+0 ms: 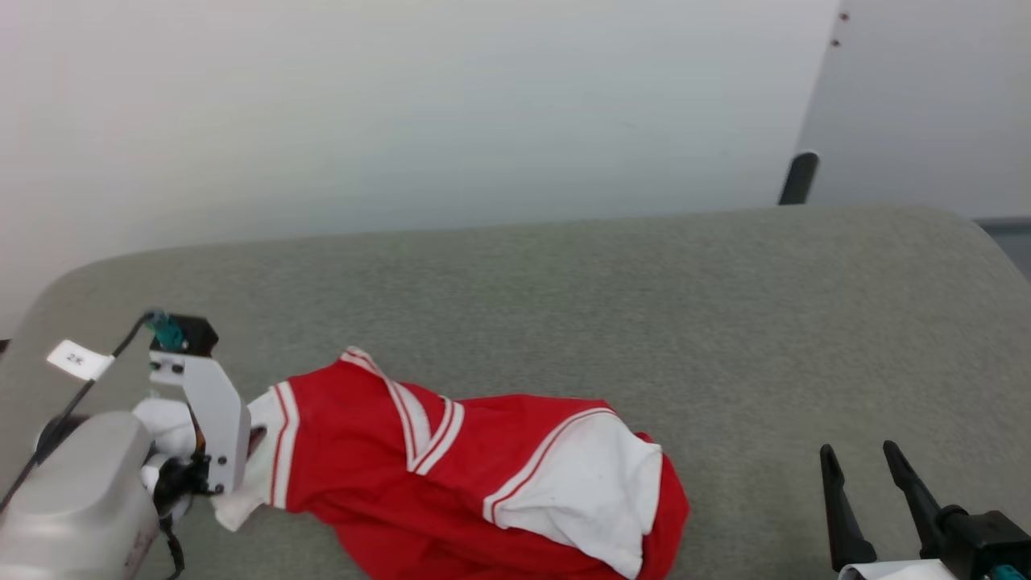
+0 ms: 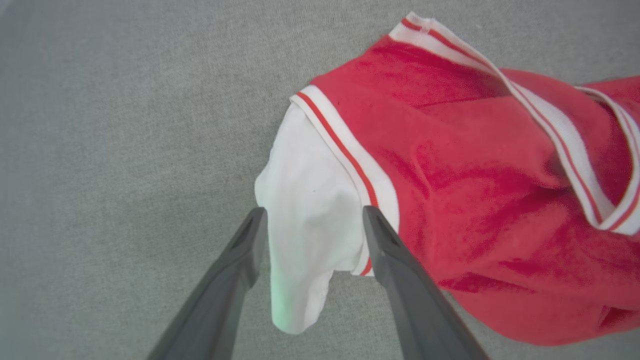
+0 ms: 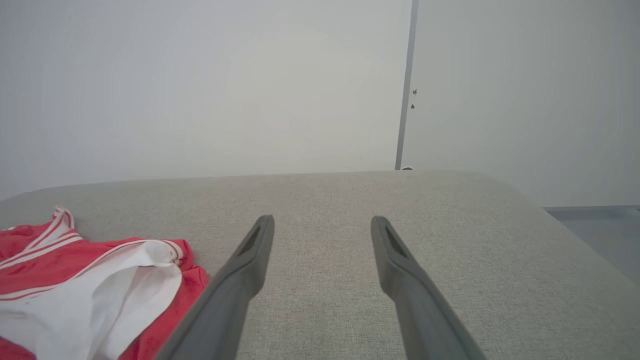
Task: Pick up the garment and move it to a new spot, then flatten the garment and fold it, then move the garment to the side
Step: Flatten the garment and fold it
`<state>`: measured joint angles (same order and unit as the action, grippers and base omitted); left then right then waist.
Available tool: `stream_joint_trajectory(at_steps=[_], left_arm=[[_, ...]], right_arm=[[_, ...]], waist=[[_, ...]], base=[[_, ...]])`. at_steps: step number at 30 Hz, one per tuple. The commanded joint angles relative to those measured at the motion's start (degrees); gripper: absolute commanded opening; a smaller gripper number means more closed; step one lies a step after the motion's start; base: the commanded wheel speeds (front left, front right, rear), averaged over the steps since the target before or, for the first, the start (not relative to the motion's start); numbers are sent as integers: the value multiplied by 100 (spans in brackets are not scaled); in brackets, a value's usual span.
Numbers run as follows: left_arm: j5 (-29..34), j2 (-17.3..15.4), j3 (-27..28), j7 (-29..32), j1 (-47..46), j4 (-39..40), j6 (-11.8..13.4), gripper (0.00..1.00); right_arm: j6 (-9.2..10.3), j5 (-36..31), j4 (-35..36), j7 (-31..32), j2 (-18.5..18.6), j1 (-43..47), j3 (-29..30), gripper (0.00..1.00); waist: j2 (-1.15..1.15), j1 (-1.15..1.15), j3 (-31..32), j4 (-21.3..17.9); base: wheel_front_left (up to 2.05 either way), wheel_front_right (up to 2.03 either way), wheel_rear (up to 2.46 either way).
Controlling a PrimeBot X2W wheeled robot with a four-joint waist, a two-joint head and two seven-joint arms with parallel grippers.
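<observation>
Garment (image 1: 483, 475) lies crumpled on the grey cushion (image 1: 564, 282), its long axis running left to right, one white sleeve (image 2: 305, 170) between the spread, unclamped fingers of the left gripper (image 2: 314, 212), while the right gripper (image 1: 858, 448), also apart, sits clear of its far end.

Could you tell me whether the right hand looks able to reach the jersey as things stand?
Probably yes. The right hand is open, and only bare grey cushion lies between it and the jersey. Nothing stands in the way, though it would have to move left.
</observation>
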<state>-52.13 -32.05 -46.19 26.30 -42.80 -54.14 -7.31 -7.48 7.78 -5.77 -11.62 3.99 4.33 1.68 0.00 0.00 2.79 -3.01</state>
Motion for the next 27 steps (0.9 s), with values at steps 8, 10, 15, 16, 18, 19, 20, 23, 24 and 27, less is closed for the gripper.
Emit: stream_joint_trajectory(at_steps=[8, 10, 15, 16, 18, 19, 20, 23, 24, 27], left_arm=[[179, -65, 65, -1139, 129, 450, 10, 100], [195, -52, 126, -1508, 211, 587, 83, 100], [306, -34, 253, -2571, 562, 968, 265, 100], [307, -31, 294, -2792, 659, 1039, 308, 100], [368, -45, 354, -3219, 830, 1187, 430, 100], [365, -40, 378, -3415, 939, 1262, 477, 100], [338, -23, 414, -3575, 1057, 1324, 522, 100], [374, -43, 515, -3934, 1337, 1560, 667, 100], [393, -46, 566, -4009, 1424, 1652, 723, 100], [443, -21, 787, -4120, 1714, 1977, 896, 100]], right_arm=[[-2, 248, 67, 336, 113, 134, -324, 100], [-2, 399, 63, 439, 176, 169, -460, 100], [-2, 634, 52, 745, 290, 234, -736, 100], [-2, 678, 54, 824, 311, 235, -778, 100], [-2, 762, 67, 993, 346, 229, -855, 100], [-2, 789, 73, 1094, 357, 227, -895, 100], [-2, 812, 91, 1192, 375, 221, -931, 100], [-2, 905, 142, 1540, 426, 192, -1004, 100], [-2, 938, 167, 1665, 437, 181, -1028, 100], [-2, 1006, 236, 2013, 490, 166, -1009, 100]], waist=[[0, 0, 375, 647], [0, 0, 438, 765], [0, 0, 557, 1020], [0, 0, 571, 1060], [0, 0, 603, 1140], [0, 0, 614, 1174], [0, 0, 626, 1211], [0, 0, 635, 1309], [0, 0, 630, 1341], [0, 0, 605, 1434]], base=[[0, 0, 0], [0, 0, 0], [0, 0, 0], [0, 0, 0], [0, 0, 0], [0, 0, 0], [0, 0, 0], [0, 0, 0], [0, 0, 0], [0, 0, 0]])
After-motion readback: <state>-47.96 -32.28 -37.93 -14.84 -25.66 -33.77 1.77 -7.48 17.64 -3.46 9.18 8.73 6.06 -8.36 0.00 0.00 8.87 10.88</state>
